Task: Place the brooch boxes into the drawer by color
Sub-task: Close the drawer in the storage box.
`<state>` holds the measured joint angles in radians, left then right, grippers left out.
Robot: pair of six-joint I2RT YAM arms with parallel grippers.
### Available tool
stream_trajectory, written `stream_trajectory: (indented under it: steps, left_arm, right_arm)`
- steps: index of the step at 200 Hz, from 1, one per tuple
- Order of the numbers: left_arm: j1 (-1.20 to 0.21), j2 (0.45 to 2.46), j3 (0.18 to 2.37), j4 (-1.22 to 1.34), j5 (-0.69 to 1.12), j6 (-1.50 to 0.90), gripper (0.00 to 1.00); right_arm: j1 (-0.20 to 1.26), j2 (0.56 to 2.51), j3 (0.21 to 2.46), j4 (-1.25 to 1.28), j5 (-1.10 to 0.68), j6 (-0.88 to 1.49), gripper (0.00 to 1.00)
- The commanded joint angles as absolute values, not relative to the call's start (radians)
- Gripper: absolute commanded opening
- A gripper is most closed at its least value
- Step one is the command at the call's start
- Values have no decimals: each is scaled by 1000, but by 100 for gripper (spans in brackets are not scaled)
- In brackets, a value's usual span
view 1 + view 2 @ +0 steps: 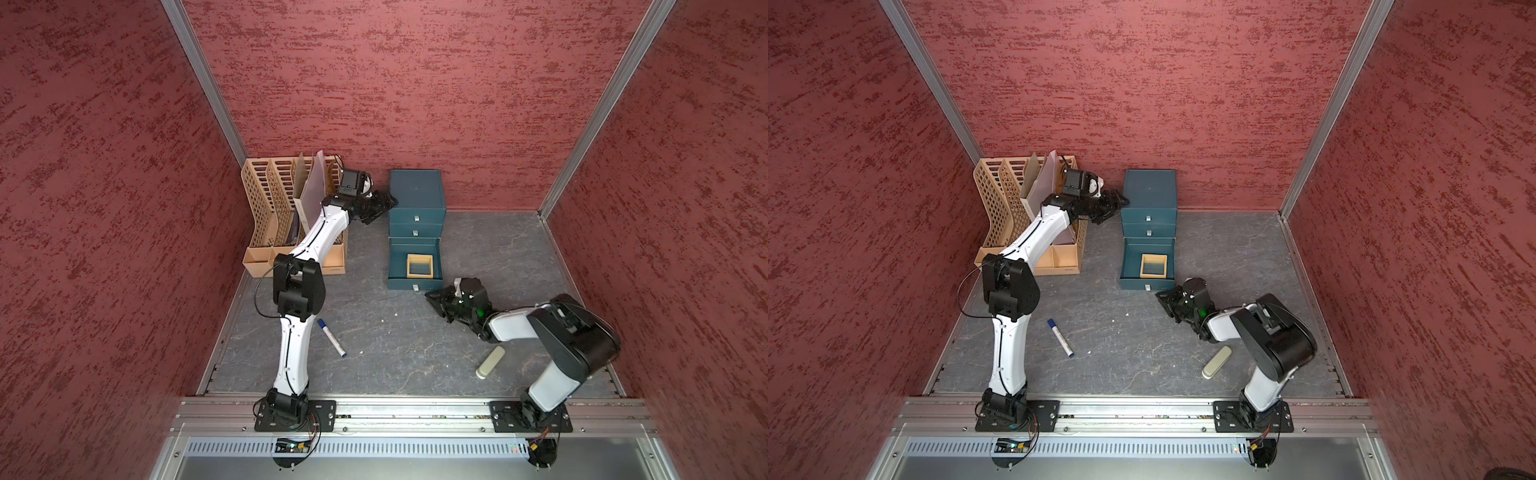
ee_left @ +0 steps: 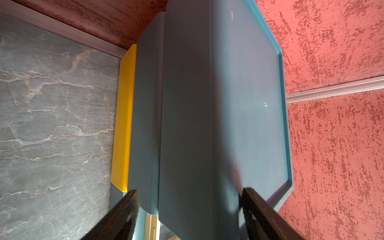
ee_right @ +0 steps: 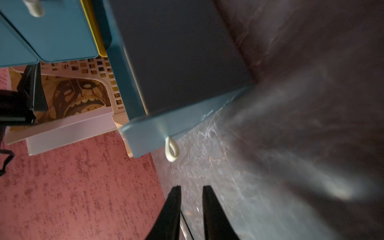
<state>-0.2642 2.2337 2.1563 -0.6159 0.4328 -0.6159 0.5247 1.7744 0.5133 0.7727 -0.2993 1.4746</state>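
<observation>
Left gripper (image 1: pixel 384 210) straddles the upper left edge of the teal chest (image 1: pixel 415 191), jaws wide, contact unclear. Right gripper (image 3: pixel 191 187), nearly closed and empty, hovers just before the pulled-out bottom drawer (image 1: pixel 397 262). One tan-yellow brooch box (image 1: pixel 420 266) lies inside, front right. Silver pull (image 3: pixel 171 150) is untouched.

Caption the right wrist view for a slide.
Right end effector, narrowly open and empty, short of the pull on the open bottom drawer.
</observation>
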Motion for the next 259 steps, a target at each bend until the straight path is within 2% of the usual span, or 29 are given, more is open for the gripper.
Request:
stream_trajectory:
  steps: [1,39,64,115,174,194,243,259]
  left_arm:
    - [-270,2244,2152,-689,377,-601,80]
    - [-272,2247,2163,-701,375,-593,80]
    - [-272,2246,2163,-704,373,-589,79]
    - [-272,2246,2163,-704,371,-591,79]
    - [-272,2243,2159,-712,368,-583,78]
    - [-271,2241,2159,-710,368,-584,78]
    - [-272,2243,2160,-712,370,-584,78]
    - [-274,2242,2159,-713,370,-582,78]
  right_arm:
    - [570,1881,529,1096,-209,1609,25]
    - [631,1949,494,1269,-66,1633,30]
    - [640,1962,478,1301,-41,1648,36]
    - [639,2080,503,1401,-23,1711,33]
    - [640,2113,538,1403,-12,1717,32]
    - [637,2130,547,1404,0,1727,29]
    - [636,2135,574,1401,17,1730,12]
    - [636,2134,577,1401,22,1728,4]
